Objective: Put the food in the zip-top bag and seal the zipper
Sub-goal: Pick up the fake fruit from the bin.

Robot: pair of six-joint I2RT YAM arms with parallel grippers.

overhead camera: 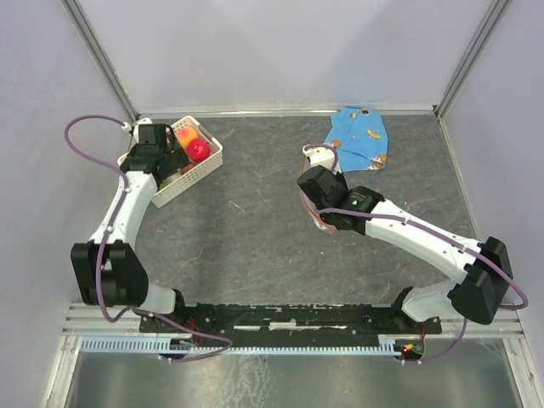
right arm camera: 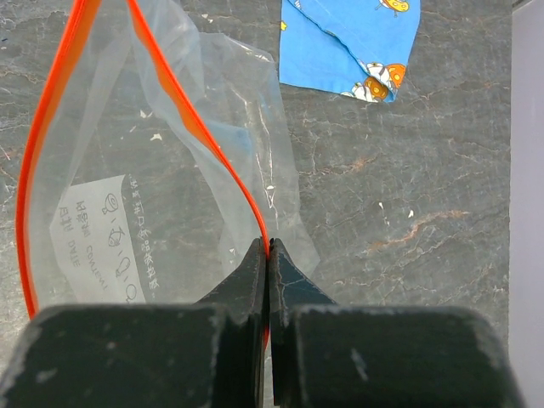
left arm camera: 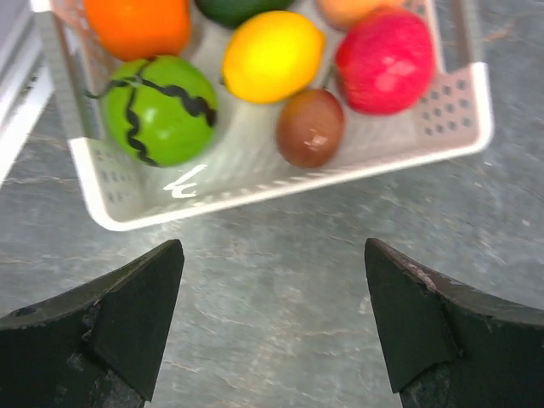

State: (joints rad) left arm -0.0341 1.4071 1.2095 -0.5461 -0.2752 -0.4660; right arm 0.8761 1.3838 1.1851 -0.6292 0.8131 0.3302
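The food lies in a white lattice basket [left arm camera: 255,183]: an orange fruit [left arm camera: 140,25], a striped green one [left arm camera: 161,110], a yellow one [left arm camera: 272,55], a red one [left arm camera: 384,61] and a small brownish one [left arm camera: 310,127]. My left gripper [left arm camera: 272,255] hangs open over bare table just in front of the basket's near wall, holding nothing. The clear zip-top bag [right arm camera: 127,195] hangs with its mouth spread. Its red-orange zipper [right arm camera: 204,136] runs into my right gripper [right arm camera: 269,246], which is shut on that strip.
A blue patterned cloth [overhead camera: 359,136] lies at the back right of the dark marbled table, beyond the bag. The basket [overhead camera: 183,174] stands at the back left, near the enclosure wall. The right arm [overhead camera: 399,225] reaches over the table's middle.
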